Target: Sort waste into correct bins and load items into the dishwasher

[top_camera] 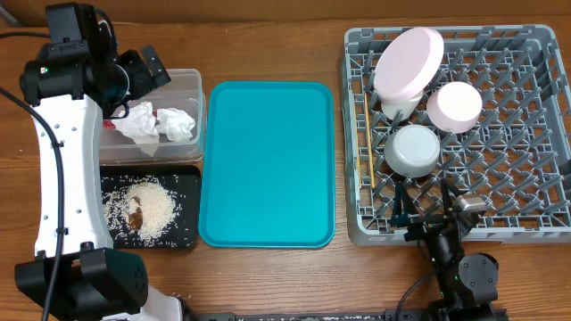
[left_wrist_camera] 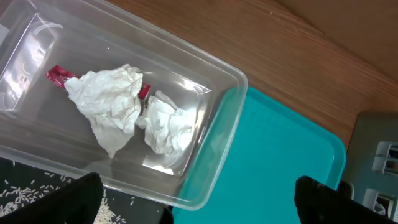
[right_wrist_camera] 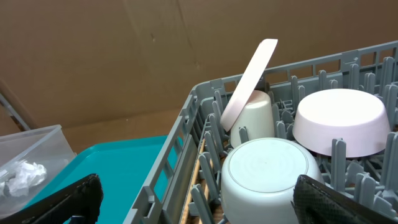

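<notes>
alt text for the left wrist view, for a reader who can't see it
A clear plastic tub holds two crumpled white napkins with a red wrapper poking out from under them. A teal tray lies beside it on a wooden table, and the left gripper stands open at the bottom edge.

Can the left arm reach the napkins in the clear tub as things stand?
Probably yes. The left end effector hangs open over the clear tub, which has no lid, and the two crumpled napkins lie exposed inside, nothing covering them.
</notes>
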Controlling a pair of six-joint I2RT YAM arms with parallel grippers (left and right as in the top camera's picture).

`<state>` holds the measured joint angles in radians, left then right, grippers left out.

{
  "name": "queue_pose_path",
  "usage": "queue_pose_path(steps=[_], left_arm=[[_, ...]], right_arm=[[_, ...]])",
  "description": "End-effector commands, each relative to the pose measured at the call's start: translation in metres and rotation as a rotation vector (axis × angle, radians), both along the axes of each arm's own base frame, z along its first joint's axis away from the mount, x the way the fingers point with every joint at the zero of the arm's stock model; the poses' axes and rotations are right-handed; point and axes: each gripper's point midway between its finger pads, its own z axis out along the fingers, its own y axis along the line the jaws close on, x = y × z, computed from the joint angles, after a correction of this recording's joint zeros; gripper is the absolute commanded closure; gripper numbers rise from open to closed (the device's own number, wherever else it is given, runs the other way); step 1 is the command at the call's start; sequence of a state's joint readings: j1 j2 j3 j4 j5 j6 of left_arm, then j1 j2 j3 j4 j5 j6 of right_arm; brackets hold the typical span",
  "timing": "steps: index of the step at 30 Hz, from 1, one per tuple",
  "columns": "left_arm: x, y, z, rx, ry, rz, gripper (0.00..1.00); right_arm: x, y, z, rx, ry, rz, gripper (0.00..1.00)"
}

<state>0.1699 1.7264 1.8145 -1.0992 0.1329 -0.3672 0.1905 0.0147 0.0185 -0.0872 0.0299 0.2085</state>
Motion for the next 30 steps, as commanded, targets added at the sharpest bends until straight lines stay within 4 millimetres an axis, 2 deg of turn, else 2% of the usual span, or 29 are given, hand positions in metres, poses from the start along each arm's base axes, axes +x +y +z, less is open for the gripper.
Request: queue_pose_path(steps=[1, 11, 14, 16, 17, 19, 22, 25, 27, 30], left_arm=[[0.004, -0.001, 0.006, 0.013, -0.016, -0.005, 0.0], [0.004, -0.003, 0.004, 0.013, -0.011, -0.011, 0.0], [-0.001, -0.007, 0.018, 0.018, -0.045, -0.017, 0.0], [-0.007, -0.01, 0.035, 0.024, -0.087, -0.023, 0.0], [-0.017, -0.015, 0.057, 0.033, -0.142, -0.03, 0.0], [-0.032, -0.021, 0.086, 0.043, -0.216, -0.04, 0.0], [-0.059, -0.031, 0.128, 0.057, -0.331, -0.057, 0.0], [-0.096, -0.048, 0.17, 0.066, -0.46, -0.094, 0.0], [-0.119, -0.06, 0.189, 0.065, -0.528, -0.126, 0.0], [-0.149, -0.076, 0.203, 0.055, -0.593, -0.177, 0.0]], right_arm=[[0.0, 0.0, -0.001, -0.006, -0.008, 0.0, 0.0], [0.0, 0.0, -0.001, -0.006, -0.008, 0.0, 0.0], [0.0, 0.0, -0.001, -0.006, -0.008, 0.0, 0.0], [0.0, 0.0, -0.001, -0.006, -0.008, 0.0, 0.0], [0.0, 0.0, -0.001, -0.006, -0.008, 0.0, 0.0], [0.0, 0.0, -0.001, -0.006, -0.008, 0.0, 0.0], [0.0, 0.0, -0.001, -0.006, -0.008, 0.0, 0.0], [0.0, 0.0, -0.001, -0.006, -0.008, 0.0, 0.0], [0.0, 0.0, -0.001, -0.006, -0.008, 0.0, 0.0], [0.0, 0.0, -0.001, -0.006, -0.008, 0.0, 0.0]])
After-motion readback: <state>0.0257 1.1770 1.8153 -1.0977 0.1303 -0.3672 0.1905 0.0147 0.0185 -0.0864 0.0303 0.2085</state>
